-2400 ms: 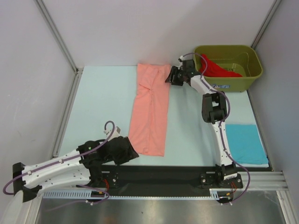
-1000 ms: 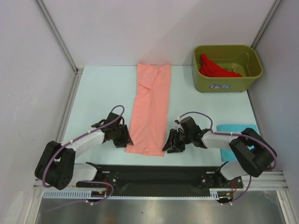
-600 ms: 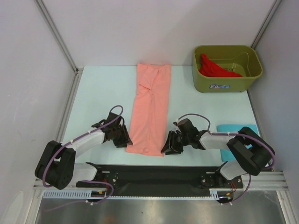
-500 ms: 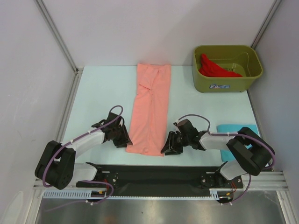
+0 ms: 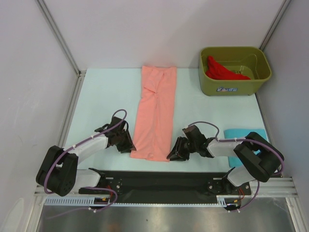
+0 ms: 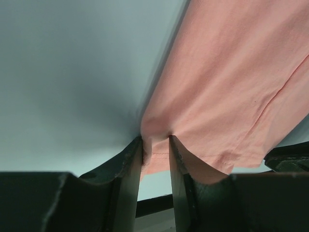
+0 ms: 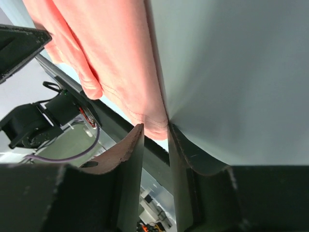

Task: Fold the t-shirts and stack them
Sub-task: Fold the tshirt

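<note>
Seen from above, the left gripper point(image 5: 129, 145) is closing on the near left corner of the salmon-pink t-shirt point(image 5: 154, 111), while the right gripper point(image 5: 172, 153) is closing on the near right corner. The long folded shirt is stretching away from both, flat on the table point(image 5: 106, 92). Off to the right gripper's right, partly hidden by its arm, the turquoise-blue t-shirt point(image 5: 241, 133) is lying flat. Far beyond it, the bright red t-shirt point(image 5: 219, 70) is sitting bunched in the olive-green tub point(image 5: 260, 72).

In the left wrist view, the fingers point(image 6: 129, 166) are closing on a small fold of pink hem, with the cloth running ahead and rightward.

In the right wrist view, the fingers point(image 7: 133, 145) are closing on the pink hem between their tips, with the cloth spreading ahead and leftward.
</note>
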You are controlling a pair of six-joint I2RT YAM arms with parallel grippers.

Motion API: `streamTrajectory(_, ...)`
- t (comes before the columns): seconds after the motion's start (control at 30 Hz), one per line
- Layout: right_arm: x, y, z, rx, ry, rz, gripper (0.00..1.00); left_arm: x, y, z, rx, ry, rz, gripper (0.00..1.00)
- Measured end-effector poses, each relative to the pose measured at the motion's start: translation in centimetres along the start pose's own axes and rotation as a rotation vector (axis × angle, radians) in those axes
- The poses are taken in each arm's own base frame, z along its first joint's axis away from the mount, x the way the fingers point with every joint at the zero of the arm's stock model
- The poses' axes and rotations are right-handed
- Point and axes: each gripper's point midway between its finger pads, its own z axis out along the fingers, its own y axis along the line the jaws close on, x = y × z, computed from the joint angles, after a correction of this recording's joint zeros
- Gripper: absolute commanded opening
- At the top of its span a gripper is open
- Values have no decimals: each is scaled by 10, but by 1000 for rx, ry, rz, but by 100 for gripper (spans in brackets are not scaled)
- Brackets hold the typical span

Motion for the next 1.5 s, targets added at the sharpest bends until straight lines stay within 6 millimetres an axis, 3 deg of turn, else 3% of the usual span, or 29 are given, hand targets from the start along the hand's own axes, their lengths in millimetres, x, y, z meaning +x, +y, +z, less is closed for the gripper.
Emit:
streamTrajectory(0.27,0,1,3,-13,5,27,32,0,3,0,-14,-2,-3,28)
streamTrajectory(0.3,0,1,4,-18,9,28,30,0,3,0,-15,-2,-3,23)
streamTrajectory(0.43,0,-2,7,-12,12,29,4,1,6,1,-27,-1,-19,7)
streamTrajectory(0.5,1,-4,6,-4,9,22,0,2,6,1,-20,0,-27,1)
streamTrajectory(0.77,2,-27,-19,83,-74,-87,0,26,-4,2,148,14,-89,0)
streamTrajectory(1.07,29,-52,-44,66,-80,-167,0,94,-14,-8,298,99,-51,0)
streamTrajectory(1.23,46,-62,-55,57,-68,-199,0,128,-3,-12,317,136,-59,0)
streamTrajectory(1.4,52,-67,-60,94,-42,-214,0,126,-12,-23,343,122,-94,0)
streamTrajectory(1.5,45,-54,-64,109,-32,-234,0,121,-9,-28,273,111,-106,0)
